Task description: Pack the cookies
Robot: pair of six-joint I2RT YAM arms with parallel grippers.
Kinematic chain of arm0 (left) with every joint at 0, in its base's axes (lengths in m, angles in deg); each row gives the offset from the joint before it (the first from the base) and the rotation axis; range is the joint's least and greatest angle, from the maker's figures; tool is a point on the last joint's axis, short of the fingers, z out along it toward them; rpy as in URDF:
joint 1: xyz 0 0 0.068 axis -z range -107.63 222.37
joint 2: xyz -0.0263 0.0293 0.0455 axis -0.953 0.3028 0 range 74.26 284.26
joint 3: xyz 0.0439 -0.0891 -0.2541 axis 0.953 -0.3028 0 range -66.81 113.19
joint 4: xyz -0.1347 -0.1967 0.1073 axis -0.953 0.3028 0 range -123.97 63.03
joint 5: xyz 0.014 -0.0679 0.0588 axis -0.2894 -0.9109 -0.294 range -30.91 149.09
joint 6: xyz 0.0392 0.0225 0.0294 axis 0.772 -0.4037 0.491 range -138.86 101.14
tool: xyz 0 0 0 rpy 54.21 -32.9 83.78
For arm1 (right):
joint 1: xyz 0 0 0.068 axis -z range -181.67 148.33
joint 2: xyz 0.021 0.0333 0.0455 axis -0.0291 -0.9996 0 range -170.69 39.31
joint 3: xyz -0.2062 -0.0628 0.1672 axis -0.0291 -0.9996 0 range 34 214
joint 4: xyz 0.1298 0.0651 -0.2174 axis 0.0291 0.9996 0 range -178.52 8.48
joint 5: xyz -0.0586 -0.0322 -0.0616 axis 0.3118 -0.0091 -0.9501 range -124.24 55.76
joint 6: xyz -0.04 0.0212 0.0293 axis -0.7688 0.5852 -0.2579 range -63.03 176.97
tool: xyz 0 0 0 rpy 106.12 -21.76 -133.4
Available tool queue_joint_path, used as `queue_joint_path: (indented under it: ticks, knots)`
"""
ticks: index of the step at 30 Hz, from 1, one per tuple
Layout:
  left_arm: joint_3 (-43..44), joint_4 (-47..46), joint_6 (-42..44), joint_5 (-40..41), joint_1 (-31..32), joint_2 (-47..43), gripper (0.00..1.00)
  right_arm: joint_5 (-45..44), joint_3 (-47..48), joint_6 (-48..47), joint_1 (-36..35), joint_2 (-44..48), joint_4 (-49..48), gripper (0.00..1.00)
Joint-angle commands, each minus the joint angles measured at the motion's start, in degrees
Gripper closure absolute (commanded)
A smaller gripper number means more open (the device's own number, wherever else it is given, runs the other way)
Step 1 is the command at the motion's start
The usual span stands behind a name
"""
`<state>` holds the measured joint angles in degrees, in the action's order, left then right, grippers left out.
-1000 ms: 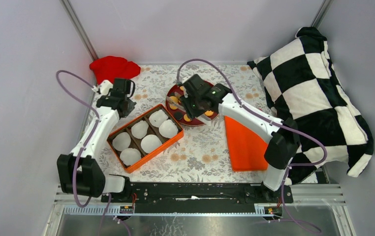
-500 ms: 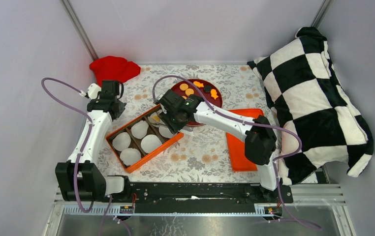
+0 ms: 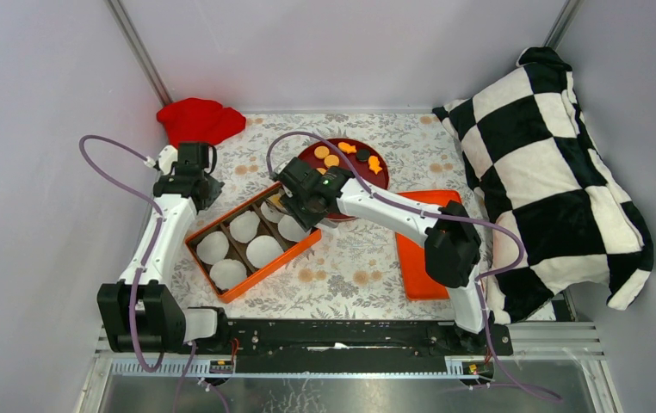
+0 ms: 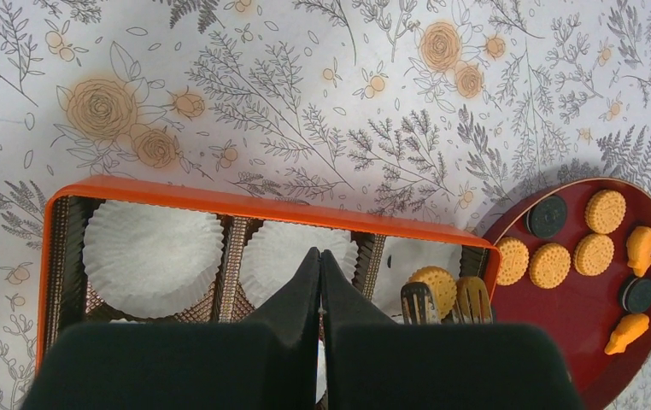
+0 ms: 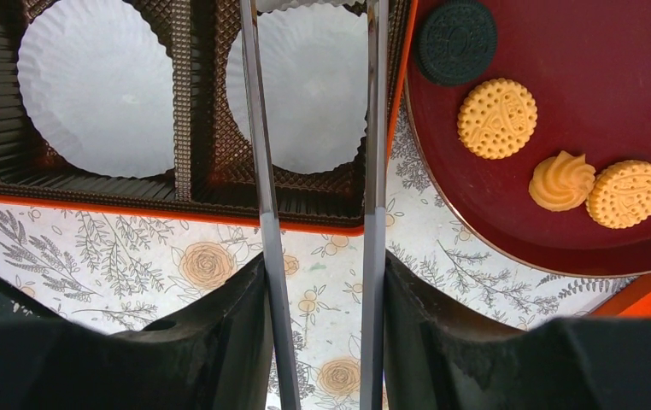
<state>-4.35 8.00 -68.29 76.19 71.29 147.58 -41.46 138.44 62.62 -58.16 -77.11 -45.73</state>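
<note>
With the left gripper pressed shut and the right gripper pinching one round cookie over the orange tray's end liner, we judge the cookies on the red plate light, stiff and crumbly, best gripped gently across the rim.

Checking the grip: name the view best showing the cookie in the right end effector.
Left wrist: the cookie shows between the right end effector tips, over the orange box. Top external shows it only partly, beside the right gripper; right wrist crops it out.
</note>
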Motion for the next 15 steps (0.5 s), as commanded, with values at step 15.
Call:
queue_joint_path:
  ticks: [15]
  knots:
    - [-2.3, -4.8, 3.6, -4.8, -0.5, -1.1, 1.0, -3.7, 0.0, -1.2, 0.3, 3.4, -4.0, 0.49]
